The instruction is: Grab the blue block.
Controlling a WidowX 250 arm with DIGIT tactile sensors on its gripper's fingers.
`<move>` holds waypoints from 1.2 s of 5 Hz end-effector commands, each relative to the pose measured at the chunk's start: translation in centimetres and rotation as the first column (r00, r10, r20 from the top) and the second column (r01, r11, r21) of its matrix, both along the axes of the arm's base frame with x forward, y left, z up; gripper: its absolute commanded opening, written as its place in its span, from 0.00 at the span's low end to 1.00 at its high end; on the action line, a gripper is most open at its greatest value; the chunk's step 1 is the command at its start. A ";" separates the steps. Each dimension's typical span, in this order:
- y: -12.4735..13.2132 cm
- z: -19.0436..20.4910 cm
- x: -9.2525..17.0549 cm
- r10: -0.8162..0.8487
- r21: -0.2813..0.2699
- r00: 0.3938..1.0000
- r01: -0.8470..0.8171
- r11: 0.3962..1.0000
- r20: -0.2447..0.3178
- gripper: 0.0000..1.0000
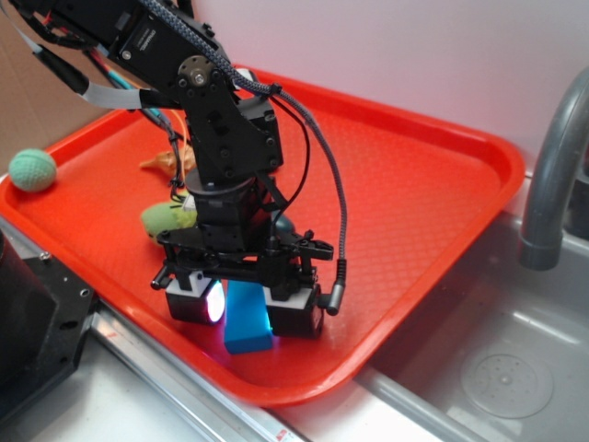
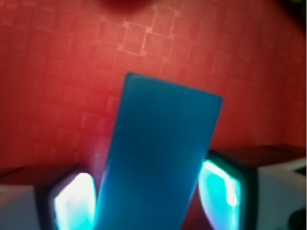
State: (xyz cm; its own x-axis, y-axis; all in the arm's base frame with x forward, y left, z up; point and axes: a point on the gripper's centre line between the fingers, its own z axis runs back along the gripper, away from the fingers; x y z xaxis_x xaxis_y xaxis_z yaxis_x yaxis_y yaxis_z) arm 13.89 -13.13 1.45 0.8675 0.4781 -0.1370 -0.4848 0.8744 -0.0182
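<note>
Gripper point(image 1: 245, 304) low over tray point(image 1: 414, 193) near front edge, pads either side of blue block point(image 1: 248, 319). Green plush point(image 1: 166, 219) behind arm; orange toy point(image 1: 170, 161) farther back. Green ball point(image 1: 33, 169) at left corner. Faucet point(image 1: 552, 175) beyond right edge.

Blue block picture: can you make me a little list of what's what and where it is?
blue block: lying on the red tray, near its front edge
gripper: down over the block, one finger on each side
fingers: glowing pads beside the block; contact unclear
green ball: far left rim of tray
green plush toy: behind the arm
orange toy: further back, partly hidden
faucet: right, beside the tray
</note>
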 end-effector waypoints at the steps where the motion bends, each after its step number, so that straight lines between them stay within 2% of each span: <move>1: 4.5 7.0 0.7 -0.256 0.126 0.965 0.247 0.961 0.063 0.00; 2: 8.6 12.4 1.4 -0.279 0.238 0.959 0.259 0.936 0.052 0.00; 3: 11.2 15.5 2.4 -0.322 0.254 0.942 0.290 0.923 0.092 0.00; 4: 13.5 16.8 2.8 -0.422 0.264 0.883 0.365 0.893 0.205 0.00; 5: 14.4 16.8 2.1 -0.365 0.255 0.912 0.314 0.915 0.188 0.00; 6: 14.9 16.4 2.0 -0.340 0.234 0.919 0.293 0.927 0.200 0.00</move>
State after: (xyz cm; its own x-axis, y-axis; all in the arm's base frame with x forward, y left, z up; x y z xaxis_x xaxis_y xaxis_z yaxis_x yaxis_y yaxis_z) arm 15.21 1.66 17.35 0.9756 0.1742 0.1339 -0.1873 0.9780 0.0924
